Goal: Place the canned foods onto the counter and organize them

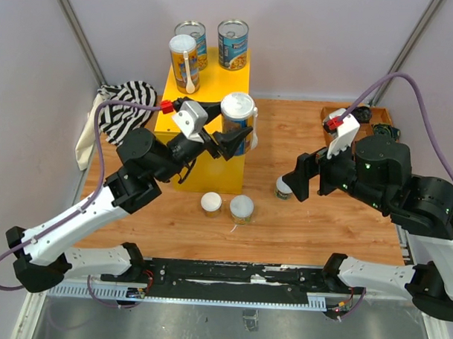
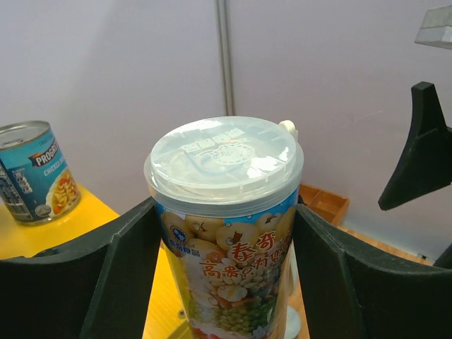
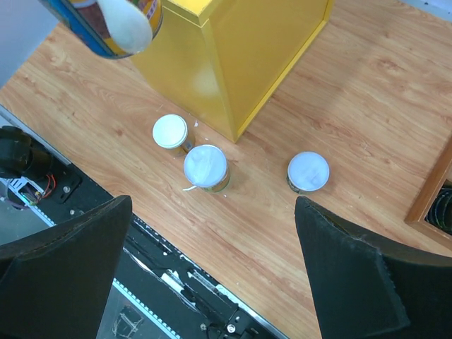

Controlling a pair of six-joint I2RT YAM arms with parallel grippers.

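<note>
My left gripper (image 1: 229,137) is shut on a tall can with a clear plastic lid (image 1: 238,114), held at the right front corner of the yellow counter (image 1: 214,83). In the left wrist view the black fingers (image 2: 78,282) press both sides of this can (image 2: 226,233). An orange-label can with a white spoon (image 1: 184,62) and two blue cans (image 1: 192,40) (image 1: 233,43) stand on the counter's far end. Three short white-lidded cans (image 1: 211,205) (image 1: 241,209) (image 1: 284,189) stand on the table. My right gripper (image 1: 308,183) is open and empty above the table, near the rightmost short can (image 3: 308,171).
A brown wooden tray (image 1: 358,118) sits at the back right and a striped cloth (image 1: 128,106) lies left of the counter. The right wrist view shows the counter's front corner (image 3: 233,63) and the two nearer short cans (image 3: 170,131) (image 3: 205,167) beside it.
</note>
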